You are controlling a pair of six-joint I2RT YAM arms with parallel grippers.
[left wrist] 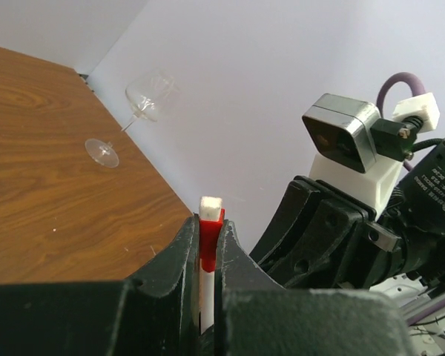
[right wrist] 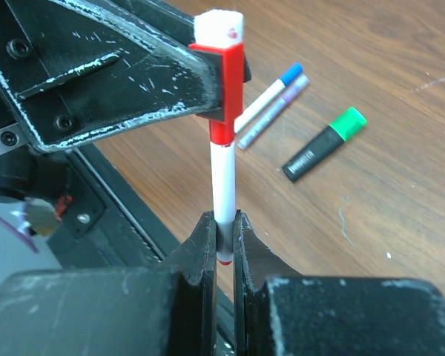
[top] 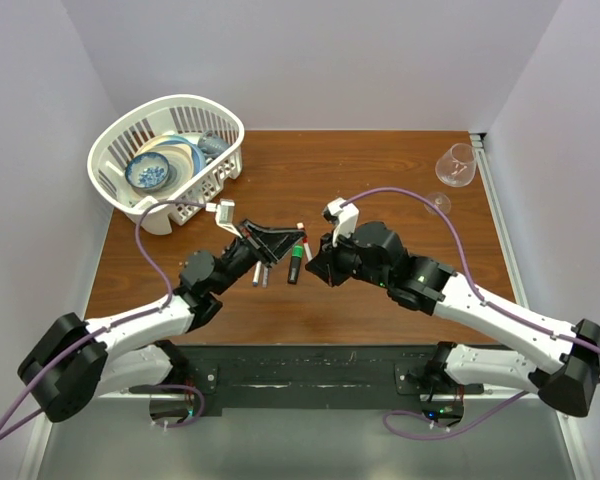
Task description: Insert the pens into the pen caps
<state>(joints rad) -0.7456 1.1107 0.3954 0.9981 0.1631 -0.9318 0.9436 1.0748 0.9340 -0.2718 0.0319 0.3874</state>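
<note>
A white pen (right wrist: 223, 182) has its top end in a red cap (right wrist: 227, 85). My left gripper (left wrist: 208, 231) is shut on the red cap (left wrist: 208, 239), and its fingers (right wrist: 133, 78) clamp the cap from the left in the right wrist view. My right gripper (right wrist: 224, 231) is shut on the pen's lower end. In the top view the two grippers meet at the pen (top: 303, 240) over the table's middle. A black marker with a green end (right wrist: 322, 144), a white pen with a blue cap (right wrist: 271, 90) and a purple pen (right wrist: 276, 111) lie on the table.
A white basket (top: 115, 150) holding bowls stands at the back left. A wine glass (top: 458, 165) stands upright at the back right and also shows in the left wrist view (left wrist: 141, 100). The loose pens (top: 260, 272) and the marker (top: 295, 265) lie just in front of the grippers.
</note>
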